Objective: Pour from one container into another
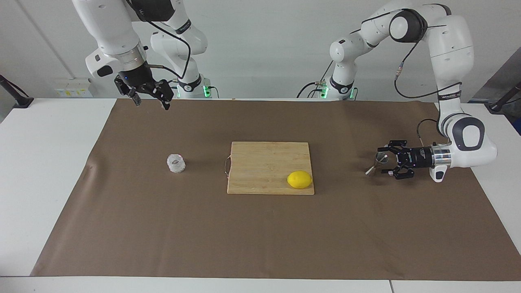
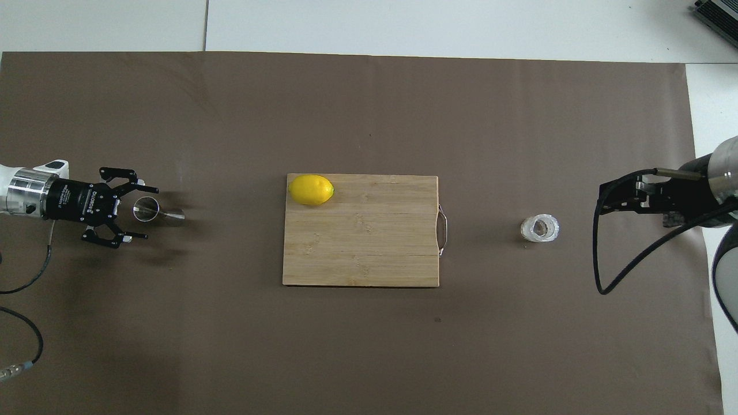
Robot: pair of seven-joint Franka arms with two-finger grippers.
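One steel jigger (image 1: 376,162) stands on the brown paper (image 1: 260,236) toward the left arm's end of the table, well apart from the cutting board (image 1: 266,160). From overhead the jigger (image 2: 151,211) shows its round upper mouth, about level with the lemon in distance from the robots.

Left gripper (image 1: 386,162): forearm lies nearly horizontal, low over the paper, wrist pointing toward the table's middle. Fingers spread wide, one on either side of the jigger's upper cone; no contact visible. Overhead, the left gripper (image 2: 138,212) has its tips just flanking the cup mouth.

One knobbly glass cup (image 1: 176,163) sits upright on the paper toward the right arm's end, beside the board's wire-handle edge but apart from it; overhead it (image 2: 539,228) shows something dark inside, not identifiable.

Right gripper (image 1: 151,101): raised, hanging from a bent wrist over the paper's right-hand end; fingers open, holding nothing. Arm waits.

One lemon (image 1: 299,179) lies on the board's corner. Count: one board, one lemon, one cup, one jigger.
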